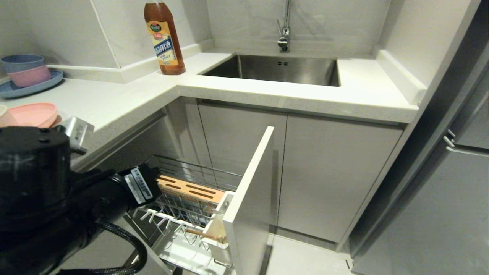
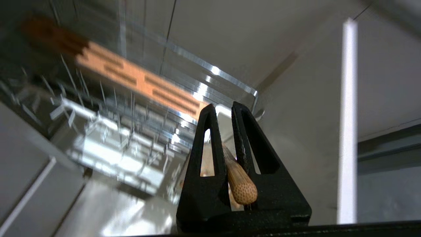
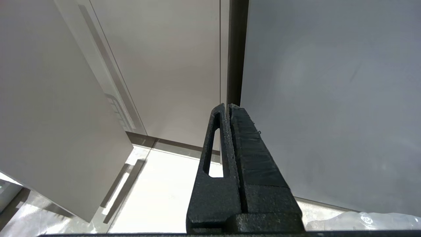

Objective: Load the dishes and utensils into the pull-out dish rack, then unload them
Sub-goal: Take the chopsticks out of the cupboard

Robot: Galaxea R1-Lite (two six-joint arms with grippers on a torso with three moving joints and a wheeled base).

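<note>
A chopstick is what you have pinched in the left gripper: its two black triangular fingers are clamped on the round, speckled wooden butt, gripping near the thick end so that the thin tip points ahead toward the pull-out dish rack. You can tell from the wrist view that only one stick sits in the grip. From the head camera your left arm hangs low beside the drawn-out rack, a sensible place for dropping slim sticks upright into a holder. The rack itself is chrome wire with upright prongs over a white drip tray, with a slotted wooden block across its back and a tall white front panel (another wooden stick already lies close to that panel). Up on the pale stone counter the pink plate waits, smooth and shallow, so the dishes look unloaded as yet. Your right gripper is parked by the cabinet doors, jaws pressed together on nothing.
</note>
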